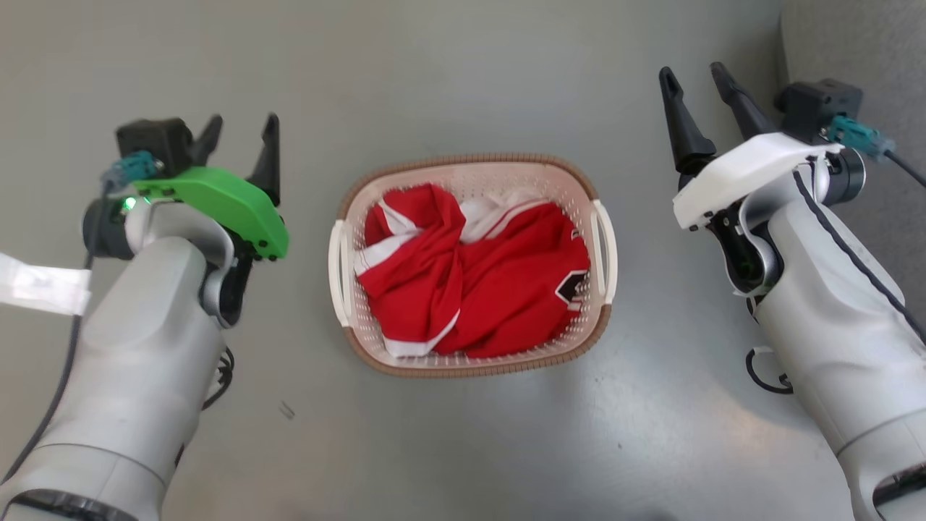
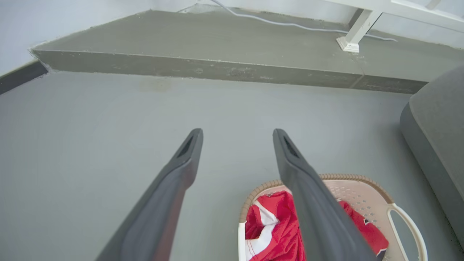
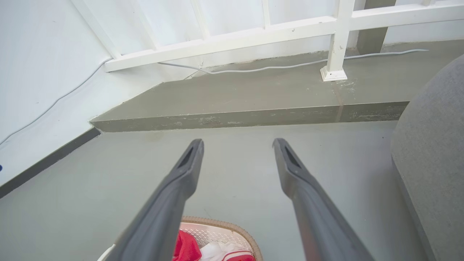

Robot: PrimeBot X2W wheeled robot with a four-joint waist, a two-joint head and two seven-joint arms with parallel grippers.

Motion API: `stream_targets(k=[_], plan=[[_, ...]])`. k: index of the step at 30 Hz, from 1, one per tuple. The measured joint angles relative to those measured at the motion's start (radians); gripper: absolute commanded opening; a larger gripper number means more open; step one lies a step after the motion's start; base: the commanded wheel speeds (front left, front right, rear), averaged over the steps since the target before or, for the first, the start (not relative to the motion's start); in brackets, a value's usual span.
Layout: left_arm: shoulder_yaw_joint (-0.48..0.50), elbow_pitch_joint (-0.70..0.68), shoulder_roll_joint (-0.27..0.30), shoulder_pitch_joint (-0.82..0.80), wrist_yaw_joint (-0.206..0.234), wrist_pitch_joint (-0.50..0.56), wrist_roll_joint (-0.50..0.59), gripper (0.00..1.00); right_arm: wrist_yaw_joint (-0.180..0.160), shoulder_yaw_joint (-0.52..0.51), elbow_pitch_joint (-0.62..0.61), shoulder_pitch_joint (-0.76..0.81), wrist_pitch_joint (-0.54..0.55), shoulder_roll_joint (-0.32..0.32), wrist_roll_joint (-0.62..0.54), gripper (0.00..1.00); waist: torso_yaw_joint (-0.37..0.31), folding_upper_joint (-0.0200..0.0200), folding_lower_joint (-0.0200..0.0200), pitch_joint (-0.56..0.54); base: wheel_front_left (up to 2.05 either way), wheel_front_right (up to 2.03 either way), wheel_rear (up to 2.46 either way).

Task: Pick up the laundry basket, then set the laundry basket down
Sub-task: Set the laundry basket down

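The laundry basket rests on the grey floor in the middle of the head view, cream-white with a brown woven-look rim and white side handles. A red and white garment fills it. My left gripper hovers open to the basket's left, with nothing between its fingers. To the right of the basket my right gripper is open and empty too. The left wrist view has the basket at bottom right behind one finger. The right wrist view catches the basket rim at the bottom.
A raised concrete step runs across ahead, with a white railing post and a cable on it. A grey upholstered seat stands at the right. White tape wraps my left arm's cable.
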Motion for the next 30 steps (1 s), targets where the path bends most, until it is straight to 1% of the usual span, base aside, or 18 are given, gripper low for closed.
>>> stream_targets(k=[4, 8, 12, 15, 16, 20, 23, 30], plan=[[0.046, -0.091, 0.022, 0.03, 0.032, 0.0, 0.045, 1.0, -0.023, -0.037, -0.078, 0.046, 0.0, -0.006, -0.029, 1.0, 0.003, 0.0, 0.0, -0.045, 0.0, 0.0, 0.0], [0.088, -0.181, 0.033, 0.079, 0.075, 0.0, 0.079, 1.0, -0.046, -0.072, -0.159, 0.088, 0.0, -0.01, -0.064, 1.0, 0.005, 0.0, 0.0, -0.085, 0.0, 0.0, 0.0], [0.123, -0.273, 0.052, 0.127, 0.107, 0.0, 0.131, 1.0, -0.059, -0.1, -0.229, 0.132, 0.0, -0.012, -0.098, 1.0, 0.008, 0.0, 0.0, -0.122, 0.0, 0.0, 0.0], [0.148, -0.342, 0.054, 0.17, 0.125, 0.0, 0.162, 1.0, -0.065, -0.109, -0.276, 0.171, 0.0, -0.012, -0.121, 1.0, 0.01, 0.0, 0.0, -0.148, 0.0, 0.0, 0.0], [0.153, -0.362, 0.055, 0.185, 0.131, 0.0, 0.176, 1.0, -0.072, -0.11, -0.289, 0.183, 0.0, -0.012, -0.129, 1.0, 0.01, 0.0, 0.0, -0.156, 0.0, 0.0, 0.0], [0.177, -0.437, 0.058, 0.253, 0.141, 0.0, 0.2, 1.0, -0.074, -0.124, -0.331, 0.231, 0.0, -0.011, -0.149, 1.0, 0.011, 0.0, -0.0001, -0.187, 0.0, 0.0, 0.0], [0.185, -0.481, 0.066, 0.305, 0.15, 0.0, 0.235, 1.0, -0.089, -0.131, -0.356, 0.269, 0.0, -0.011, -0.17, 1.0, 0.01, 0.0, -0.0001, -0.211, 0.0, 0.0, 0.0], [0.2, -0.578, 0.074, 0.415, 0.154, 0.0, 0.267, 1.0, -0.099, -0.155, -0.405, 0.353, 0.0, -0.013, -0.188, 1.0, 0.008, 0.0, 0.0, -0.261, 0.0, 0.0, 0.0]])
